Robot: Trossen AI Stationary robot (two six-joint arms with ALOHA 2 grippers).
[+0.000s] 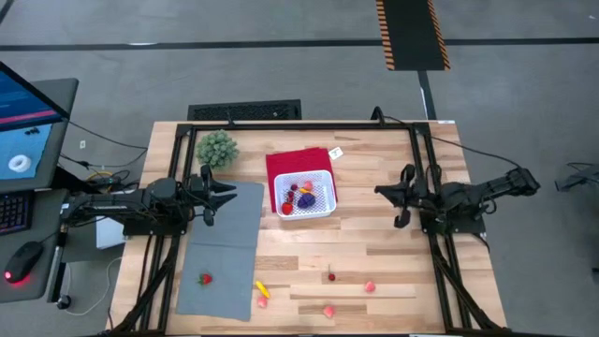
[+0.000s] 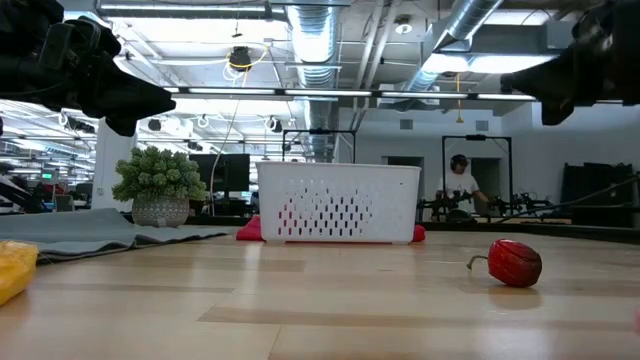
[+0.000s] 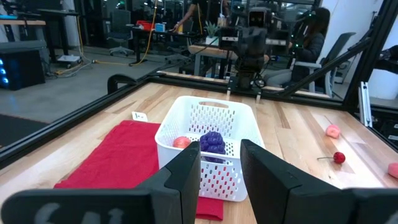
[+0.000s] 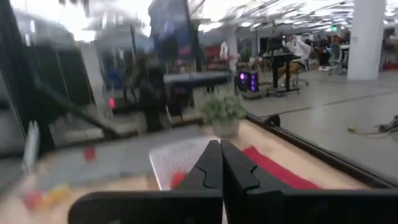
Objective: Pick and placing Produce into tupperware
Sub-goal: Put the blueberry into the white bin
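High view: white latticed plastic tupperware [image 1: 307, 195] holds purple and red produce [image 1: 304, 197]; left end effector [image 1: 231, 196] open, empty; right end effector [image 1: 379, 191] shut, seemingly empty.

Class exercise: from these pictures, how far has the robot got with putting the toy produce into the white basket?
Partly done. The white basket already holds several pieces, including a purple one. Nothing is in hand: the left gripper is open and empty, the right gripper shut on nothing. Left: a red piece on the grey mat, a yellow one and pieces on the wood.
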